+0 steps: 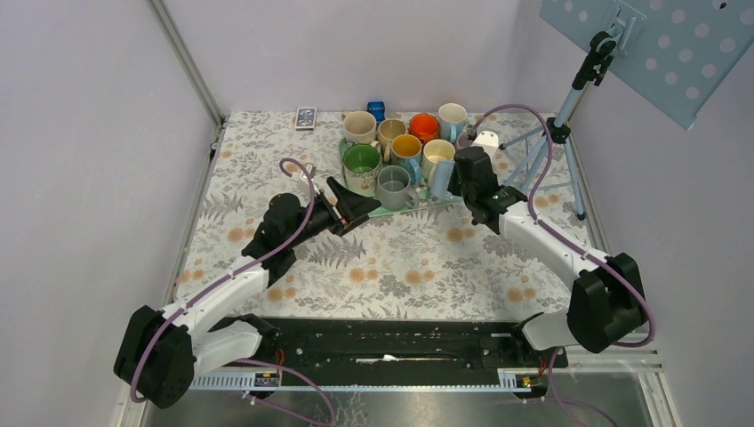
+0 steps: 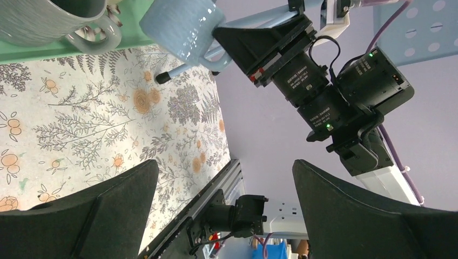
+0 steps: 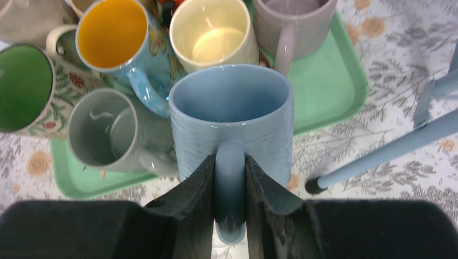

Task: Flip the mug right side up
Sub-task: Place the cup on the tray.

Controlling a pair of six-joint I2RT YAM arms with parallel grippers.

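Blue mug (image 3: 232, 121) mouth-up at tray (image 3: 329, 81) edge; right fingers (image 3: 192, 189) clamped on handle (image 3: 229, 178) to fix orientation; left fingers (image 2: 81, 216) apart, unused.

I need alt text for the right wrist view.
The right gripper is shut on the handle of a pale blue ceramic mug, whose mouth faces the camera. Behind it, other mugs crowd a mint green tray.

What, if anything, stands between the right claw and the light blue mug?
Nothing visible. The right claw is shut on the handle of the light blue mug; the grey mug stands close beside it on the green tray.
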